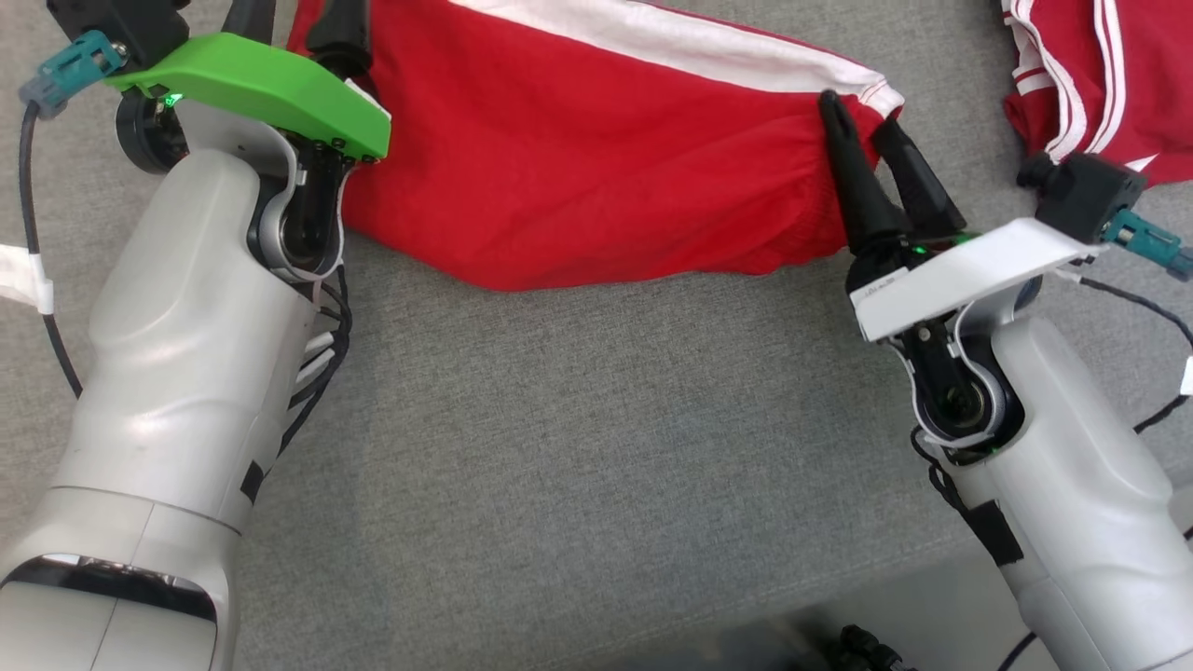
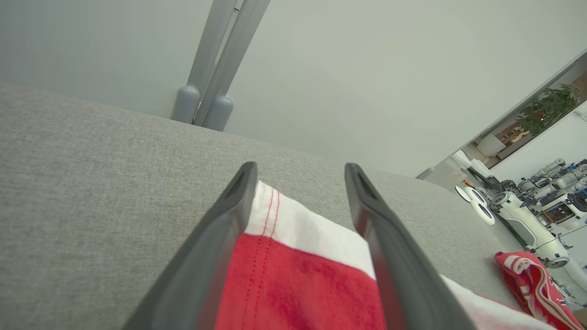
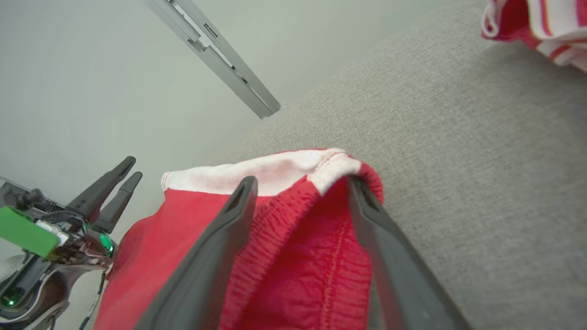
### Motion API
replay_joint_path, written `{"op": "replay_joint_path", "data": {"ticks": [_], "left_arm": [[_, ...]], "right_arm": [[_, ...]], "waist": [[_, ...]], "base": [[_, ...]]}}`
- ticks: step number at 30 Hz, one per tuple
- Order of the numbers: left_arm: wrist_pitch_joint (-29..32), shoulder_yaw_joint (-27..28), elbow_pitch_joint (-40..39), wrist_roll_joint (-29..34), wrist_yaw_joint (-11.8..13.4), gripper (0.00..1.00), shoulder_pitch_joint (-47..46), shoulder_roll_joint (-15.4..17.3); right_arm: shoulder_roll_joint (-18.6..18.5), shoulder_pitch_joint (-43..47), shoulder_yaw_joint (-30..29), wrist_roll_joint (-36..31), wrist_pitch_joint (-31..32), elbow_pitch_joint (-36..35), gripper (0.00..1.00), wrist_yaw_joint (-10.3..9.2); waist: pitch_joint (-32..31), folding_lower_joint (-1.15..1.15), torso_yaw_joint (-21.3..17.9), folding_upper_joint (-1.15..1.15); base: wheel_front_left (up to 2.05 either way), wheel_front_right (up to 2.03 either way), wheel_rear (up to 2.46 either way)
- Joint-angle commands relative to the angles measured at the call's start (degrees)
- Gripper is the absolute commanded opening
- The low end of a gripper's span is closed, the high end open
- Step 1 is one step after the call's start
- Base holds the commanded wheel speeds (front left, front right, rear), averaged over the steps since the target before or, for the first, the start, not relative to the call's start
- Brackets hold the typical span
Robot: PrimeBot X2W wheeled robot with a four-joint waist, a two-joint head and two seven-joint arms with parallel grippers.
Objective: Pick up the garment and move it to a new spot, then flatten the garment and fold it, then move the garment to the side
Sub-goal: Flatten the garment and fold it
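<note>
— Where is the garment?

— The red shorts (image 1: 596, 177) lie spread across the upper middle of the head view on the grey fabric surface (image 1: 596, 447), a white side stripe (image 1: 690, 51) running along their far edge from upper centre down to the right corner.

— And the grippers?

— The left gripper (image 2: 298, 183) sits at the upper left of the head view, over the shorts' left end. In its wrist view the two dark fingers (image 2: 220, 229) stand wide apart with the white hem and red cloth lying between them; nothing is pinched. The right gripper (image 1: 862, 116) is at the shorts' right corner, by the elastic waistband (image 3: 284, 229). Its fingers (image 3: 220, 238) are spread too, straddling the bunched corner; the cloth touches the inner side of one finger, but I cannot tell that it is held.

— Anything else around?

— A second red and white striped garment (image 1: 1090, 75) lies folded at the upper right of the head view, well apart from the shorts. Black cables (image 1: 37, 233) trail along both arms.
</note>
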Motion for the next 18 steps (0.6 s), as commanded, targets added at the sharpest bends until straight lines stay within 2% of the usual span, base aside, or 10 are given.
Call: {"op": "replay_joint_path", "data": {"ticks": [1,7,14,18], "left_arm": [[-0.2,0.8,0.1,1.1,-0.2,1.00,1.2,0.3],[-0.2,2.3,-1.0,7.7,1.6,1.00,5.9,1.3],[-0.2,-2.0,0.7,17.6,4.4,1.00,10.9,3.3],[0.7,-4.9,4.2,20.8,5.6,1.00,10.5,4.6]], "right_arm": [[-0.5,1.9,-0.1,-0.9,0.6,0.2,1.00,0.03],[-1.0,8.1,-1.5,-5.3,3.2,-2.1,1.00,0.03],[1.1,15.1,-5.2,-14.6,2.3,-8.7,1.00,0.03],[3.7,18.2,-6.0,-18.1,3.6,-11.8,1.00,0.03]], "waist": [[-1.7,0.00,0.6,0.00],[-5.4,0.00,1.3,0.00],[-8.4,0.00,1.2,0.00],[-8.5,0.00,0.4,0.00]], "base": [[0.00,0.00,0.00],[0.00,0.00,0.00],[0.00,0.00,0.00],[0.00,0.00,0.00]]}}
